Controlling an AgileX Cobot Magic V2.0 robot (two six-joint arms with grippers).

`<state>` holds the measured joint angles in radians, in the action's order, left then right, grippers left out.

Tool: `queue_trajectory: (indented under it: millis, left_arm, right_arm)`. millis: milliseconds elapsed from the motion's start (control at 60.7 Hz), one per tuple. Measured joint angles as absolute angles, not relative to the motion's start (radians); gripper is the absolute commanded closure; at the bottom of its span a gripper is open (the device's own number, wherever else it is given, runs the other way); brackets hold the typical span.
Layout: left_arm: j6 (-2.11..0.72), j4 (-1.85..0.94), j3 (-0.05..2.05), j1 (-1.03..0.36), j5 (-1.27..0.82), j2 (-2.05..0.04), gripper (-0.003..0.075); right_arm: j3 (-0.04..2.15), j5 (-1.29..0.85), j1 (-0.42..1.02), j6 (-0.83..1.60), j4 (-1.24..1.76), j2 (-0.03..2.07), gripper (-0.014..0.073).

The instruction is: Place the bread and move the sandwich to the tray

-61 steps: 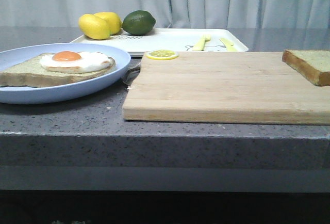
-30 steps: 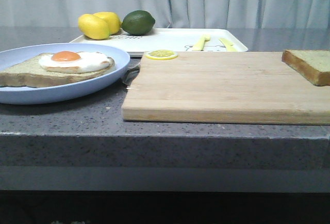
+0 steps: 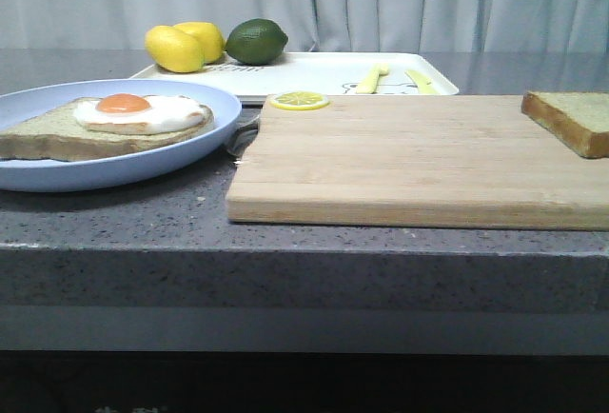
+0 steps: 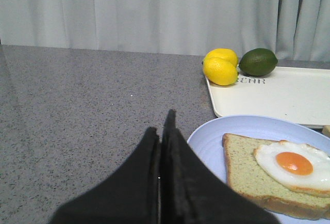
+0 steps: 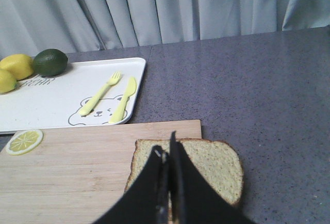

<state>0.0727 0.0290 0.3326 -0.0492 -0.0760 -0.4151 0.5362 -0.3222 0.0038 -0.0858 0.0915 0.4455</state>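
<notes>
Right gripper point(image 5: 168, 146) has its fingers pressed together with nothing between them, hanging above the bread point(image 5: 206, 163), which lies flat at the right end of the wooden board point(image 3: 409, 161). Left gripper point(image 4: 164, 131) is pinched closed too, empty, held up in the air above the counter. On the blue plate there's one slice of toast point(image 3: 57, 132) with a fried egg point(image 3: 138, 111) on top (no second slice on it yet, so it's really half a sandwich).

Behind the board is the white tray point(image 3: 304, 72), with a yellow fork point(image 5: 99, 99) and knife point(image 5: 124, 98) lying side by side on it. Two lemons point(image 3: 183, 46) and an avocado point(image 3: 256, 41) crowd the tray's far left corner. A lemon slice point(image 3: 299, 101) sits on the board's back left corner, between plate and tray. Everything's on a grey speckled counter point(image 3: 285, 251).
</notes>
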Motion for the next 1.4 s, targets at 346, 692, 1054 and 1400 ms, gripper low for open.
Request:
queue_trajectory:
  millis: [346,692,1054,1400]
  left_arm:
    - [0.073,0.029,0.333,-0.049,-0.048,-0.415,0.0024]
    - [0.073,0.029,0.333,-0.049,-0.039,-0.415,0.0133]
    - [0.073,0.029,0.333,-0.049,-0.039,-0.415,0.0239]
    - [0.073,0.029,0.333,-0.049,-0.039,-0.415,0.0272]
  right_arm:
    - [0.536,-0.319,0.004,-0.086,0.092,0.446,-0.0063]
    - [0.536,-0.317,0.004,-0.086,0.092,0.446,-0.0048]
    - [0.722,-0.523,0.002,-0.086,0.072,0.640,-0.0048]
    - [1.085,-0.827,-0.068,-0.091,0.066,1.039,-0.0048]
